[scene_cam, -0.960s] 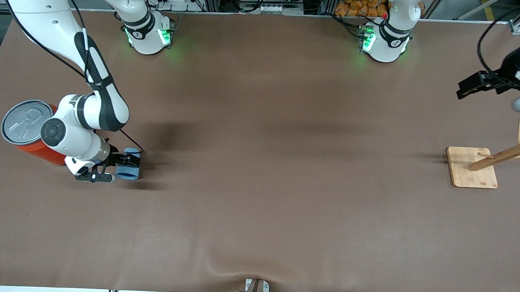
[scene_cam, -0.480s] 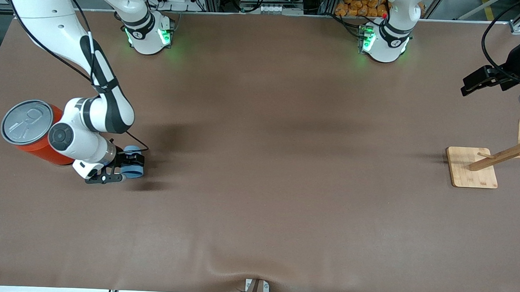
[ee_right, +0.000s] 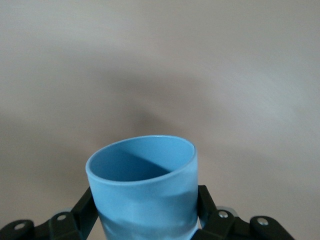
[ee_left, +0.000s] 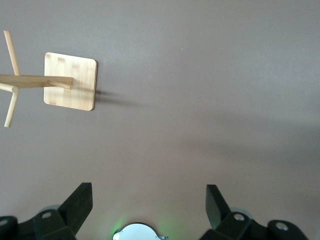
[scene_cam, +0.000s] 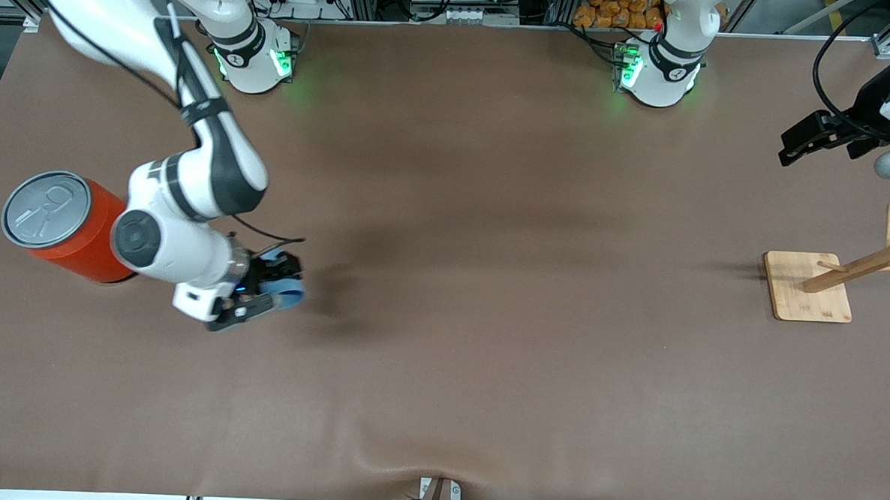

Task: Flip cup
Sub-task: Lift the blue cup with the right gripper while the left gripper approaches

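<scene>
The light-blue cup (scene_cam: 284, 288) is held in my right gripper (scene_cam: 267, 287), lifted over the table beside the orange can. In the right wrist view the cup (ee_right: 145, 195) fills the space between the two black fingers (ee_right: 82, 212), which press on its sides, and its open mouth with the darker blue inside faces toward the wrist camera. My left gripper (scene_cam: 803, 142) is open and empty, held high over the left arm's end of the table; in the left wrist view (ee_left: 147, 200) nothing lies between its fingers.
A large orange can with a grey pull-tab lid (scene_cam: 59, 222) stands at the right arm's end of the table. A wooden peg stand on a square bamboo base (scene_cam: 808, 287) stands at the left arm's end, also in the left wrist view (ee_left: 70, 81).
My right gripper has lifted the cup off the table and carried it away from the orange can toward the table's middle, tilting it. The left gripper has shifted only slightly.
</scene>
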You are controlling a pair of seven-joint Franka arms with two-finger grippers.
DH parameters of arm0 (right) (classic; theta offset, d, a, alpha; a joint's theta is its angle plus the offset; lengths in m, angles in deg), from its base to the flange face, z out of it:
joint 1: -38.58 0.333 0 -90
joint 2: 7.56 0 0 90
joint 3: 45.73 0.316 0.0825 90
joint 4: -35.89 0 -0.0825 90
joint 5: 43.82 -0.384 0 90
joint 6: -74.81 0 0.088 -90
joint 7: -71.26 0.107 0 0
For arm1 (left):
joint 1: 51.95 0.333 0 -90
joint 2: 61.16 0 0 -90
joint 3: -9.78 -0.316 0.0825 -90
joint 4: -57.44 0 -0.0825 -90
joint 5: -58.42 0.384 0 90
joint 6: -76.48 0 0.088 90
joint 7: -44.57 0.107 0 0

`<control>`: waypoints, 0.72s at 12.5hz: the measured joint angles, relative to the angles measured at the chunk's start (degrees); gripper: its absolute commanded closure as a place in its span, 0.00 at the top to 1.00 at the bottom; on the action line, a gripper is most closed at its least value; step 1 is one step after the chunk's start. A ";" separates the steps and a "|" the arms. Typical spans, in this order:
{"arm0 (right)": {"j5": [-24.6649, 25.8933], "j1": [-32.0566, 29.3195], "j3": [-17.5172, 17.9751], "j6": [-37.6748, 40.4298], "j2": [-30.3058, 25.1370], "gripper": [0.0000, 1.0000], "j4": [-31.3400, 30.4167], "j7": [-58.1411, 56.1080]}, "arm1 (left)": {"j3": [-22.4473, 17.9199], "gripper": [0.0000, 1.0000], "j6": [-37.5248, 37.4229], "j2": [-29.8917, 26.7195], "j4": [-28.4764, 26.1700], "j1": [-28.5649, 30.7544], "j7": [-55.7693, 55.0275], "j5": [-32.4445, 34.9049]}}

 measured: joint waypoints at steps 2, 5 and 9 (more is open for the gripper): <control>3.09 2.55 2.39 -0.61 1.15 0.00 2.29 -3.64 | 0.72 1.00 0.14 -0.09 0.62 0.01 0.00 -0.53; 6.77 7.65 4.92 -1.19 4.61 0.00 7.63 -9.45 | 3.12 1.00 0.20 -0.37 2.39 -0.06 -0.01 -0.66; 16.68 16.86 6.23 -1.60 9.45 0.00 12.96 -13.81 | 3.92 1.00 0.20 -0.03 2.52 -0.08 0.00 -0.65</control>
